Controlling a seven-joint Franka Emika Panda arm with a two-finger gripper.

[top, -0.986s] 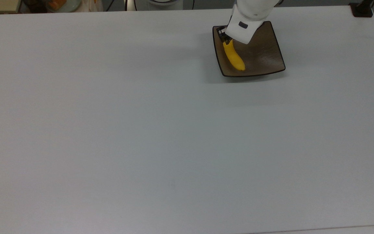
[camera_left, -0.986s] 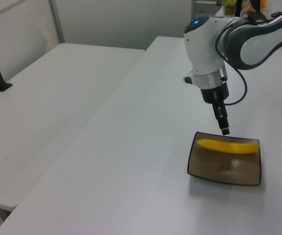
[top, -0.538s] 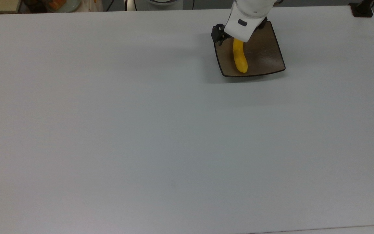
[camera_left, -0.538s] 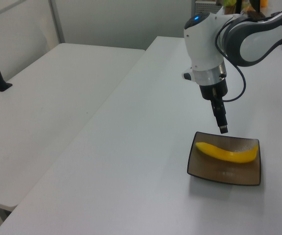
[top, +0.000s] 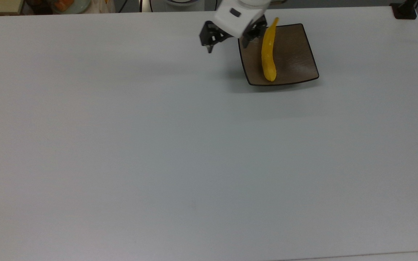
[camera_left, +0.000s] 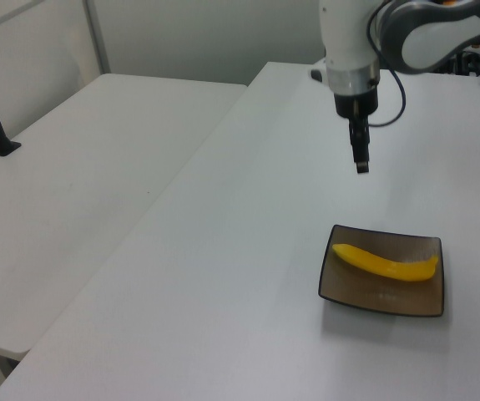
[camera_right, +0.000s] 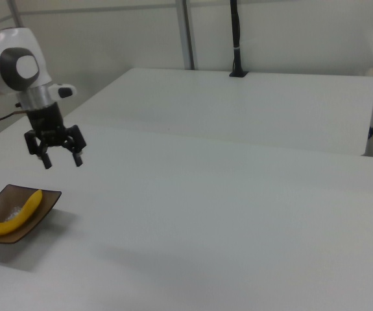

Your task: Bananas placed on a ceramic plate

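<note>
Lying lengthwise on the ceramic plate (top: pixel 292 54), the banana points its stem over the plate's far rim in the top view. The plate sits near the table's (top: pixel 158 145) far edge. Beside and above it hangs the gripper (top: pixel 227 40), spread wide, holding nothing.

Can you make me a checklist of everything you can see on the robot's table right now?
Surface: white table, bare apart from the plate.
Job's things: banana lies on the brown square plate, its stem tip poking past the far rim in the top view.
Clutter: nothing seen on the table.
Gripper: gripper hangs above the table beside the plate, jaws open, holding nothing.
Cables: black cable loops by the arm's wrist.
Surroundings: second white table with a black post; oddments beyond the far edge.
</note>
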